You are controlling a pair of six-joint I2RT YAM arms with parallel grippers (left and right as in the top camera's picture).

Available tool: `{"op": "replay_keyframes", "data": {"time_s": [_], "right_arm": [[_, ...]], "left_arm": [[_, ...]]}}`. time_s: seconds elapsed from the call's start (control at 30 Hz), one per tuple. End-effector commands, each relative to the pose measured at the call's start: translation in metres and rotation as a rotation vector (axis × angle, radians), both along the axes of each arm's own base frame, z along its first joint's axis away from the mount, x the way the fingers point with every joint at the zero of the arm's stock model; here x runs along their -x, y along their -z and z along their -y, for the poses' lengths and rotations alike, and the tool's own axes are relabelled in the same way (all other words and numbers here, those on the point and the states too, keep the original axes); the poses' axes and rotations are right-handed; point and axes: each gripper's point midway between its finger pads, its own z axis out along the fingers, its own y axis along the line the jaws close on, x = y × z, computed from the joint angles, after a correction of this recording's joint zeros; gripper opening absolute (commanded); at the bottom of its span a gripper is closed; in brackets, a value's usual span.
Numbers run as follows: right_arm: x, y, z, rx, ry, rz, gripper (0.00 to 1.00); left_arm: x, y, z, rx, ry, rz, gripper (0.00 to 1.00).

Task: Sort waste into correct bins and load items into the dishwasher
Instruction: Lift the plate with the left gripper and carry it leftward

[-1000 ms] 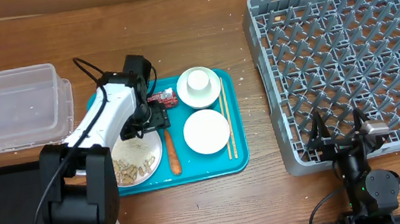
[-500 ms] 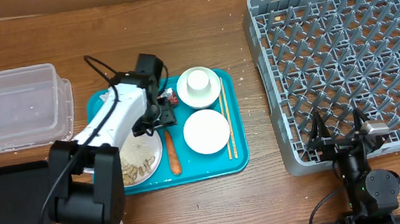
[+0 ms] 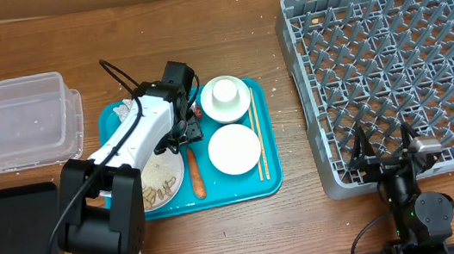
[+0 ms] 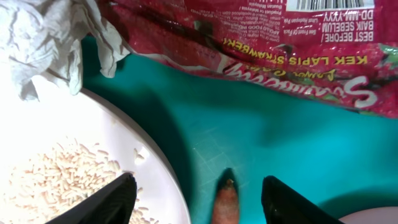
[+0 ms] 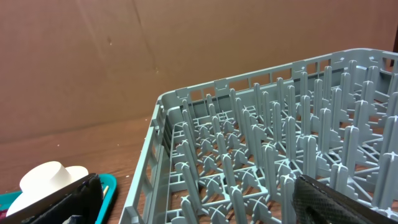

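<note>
- My left claw (image 4: 196, 200) is spread apart and holds nothing. It hangs low over the teal tray (image 4: 280, 143), close to the tray's middle.
- The crinkled red wrapper (image 4: 280, 43) lies on the tray by the tray's far edge, just past my fingers (image 4: 102, 200).
- The crumpled white wrapper (image 4: 43, 37) sits toward the tray's far left corner. Part of it lies over the rim of the big white plate (image 4: 124, 143).
- The plate fills the tray's near left corner, and the rice scraps (image 4: 56, 180) are spread on it.
- The carrot (image 4: 226, 200) lies on the tray just beside the plate. Its tip shows between my two fingers.
- A small white dish (image 3: 234, 149) sits in the right half of the tray.
- The cup (image 3: 226, 91) stands on a second dish (image 3: 241, 103) by the tray's far edge.
- The chopsticks (image 3: 257, 136) lie along the tray's right edge.
- The clear tub (image 3: 10, 123) is at the left edge of the table (image 3: 197, 26). The black tray (image 3: 5, 228) is at the table's near left corner.
- The grey dish rack (image 3: 393, 63) fills the right side of the table.
- My right claw (image 3: 383, 149) is spread wide and holds nothing. It is at the rack's near edge.
</note>
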Motion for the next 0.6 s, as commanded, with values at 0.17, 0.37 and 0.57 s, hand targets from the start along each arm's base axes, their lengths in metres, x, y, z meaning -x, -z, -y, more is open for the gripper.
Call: {"op": "replay_keyframes", "data": {"time_s": [0.17, 0.37, 0.57], "right_arm": [[0.000, 0.002, -0.002, 0.004, -0.010, 0.003, 1.00], [0.000, 0.002, -0.002, 0.004, -0.010, 0.003, 1.00], [0.000, 0.002, -0.002, 0.004, -0.010, 0.003, 1.00]], "left_arm": [[-0.006, 0.011, -0.007, -0.011, -0.062, 0.000, 0.66], [0.002, 0.035, -0.010, -0.035, -0.062, -0.069, 0.65], [0.002, 0.036, -0.012, -0.047, -0.062, -0.070, 0.58]]}}
